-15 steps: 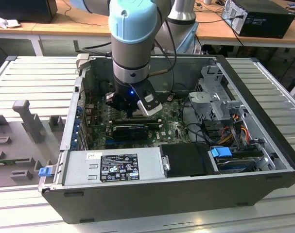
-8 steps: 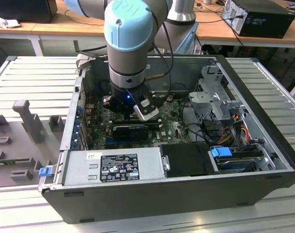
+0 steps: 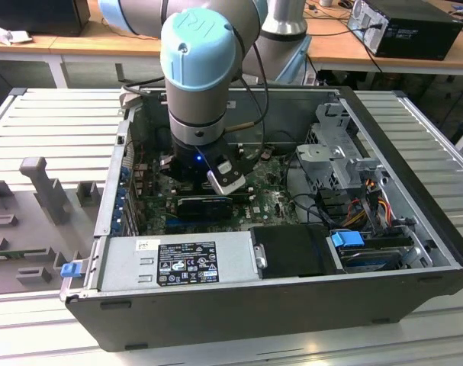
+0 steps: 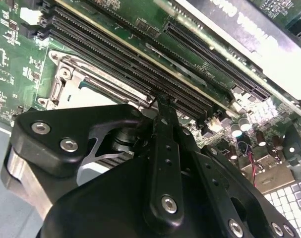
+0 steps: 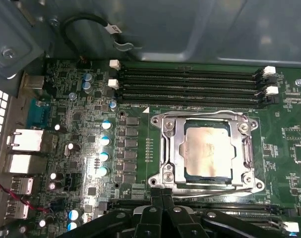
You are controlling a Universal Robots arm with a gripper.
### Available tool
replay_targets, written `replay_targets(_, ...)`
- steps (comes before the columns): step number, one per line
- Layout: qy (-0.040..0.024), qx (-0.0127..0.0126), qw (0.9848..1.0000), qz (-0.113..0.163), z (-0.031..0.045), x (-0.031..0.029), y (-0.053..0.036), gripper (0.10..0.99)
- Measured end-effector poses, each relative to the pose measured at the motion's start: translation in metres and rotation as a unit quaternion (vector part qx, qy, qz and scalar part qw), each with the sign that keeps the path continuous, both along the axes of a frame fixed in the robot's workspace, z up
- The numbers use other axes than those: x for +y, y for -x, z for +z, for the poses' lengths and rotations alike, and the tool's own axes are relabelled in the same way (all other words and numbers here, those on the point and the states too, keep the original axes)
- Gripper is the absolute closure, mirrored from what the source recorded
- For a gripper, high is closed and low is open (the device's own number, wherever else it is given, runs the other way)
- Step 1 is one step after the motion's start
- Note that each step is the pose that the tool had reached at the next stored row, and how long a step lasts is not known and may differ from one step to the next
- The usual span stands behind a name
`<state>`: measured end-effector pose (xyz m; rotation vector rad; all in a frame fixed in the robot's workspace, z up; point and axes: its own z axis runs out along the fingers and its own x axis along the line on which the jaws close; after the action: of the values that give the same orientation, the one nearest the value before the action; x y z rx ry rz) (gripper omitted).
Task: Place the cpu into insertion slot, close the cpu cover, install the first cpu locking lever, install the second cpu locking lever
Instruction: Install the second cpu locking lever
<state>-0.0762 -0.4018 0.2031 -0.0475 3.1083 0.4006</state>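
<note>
inside the socket on the green motherboard (image 5: 200, 91) the cpu (image 5: 207, 151) already sits under the lowered cpu cover (image 5: 172, 144), the tool (image 5: 161, 194) clenched empty at a locking lever (image 5: 205, 187), latching apparently unfinished.

arm (image 3: 208, 69): reaching straight down | hand (image 5: 161, 196): fingers together
</note>
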Motion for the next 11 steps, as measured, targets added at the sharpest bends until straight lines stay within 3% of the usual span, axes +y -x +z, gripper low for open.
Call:
replay_targets(8, -0.0128, 0.0001, 0.9999, 0.000, -0.0044, 0.0001, 0.0008, 0.980)
replay_targets(11, -0.0207, 0.0000, 0.9998, 0.000, -0.0058, 0.0005, 0.0011, 0.980)
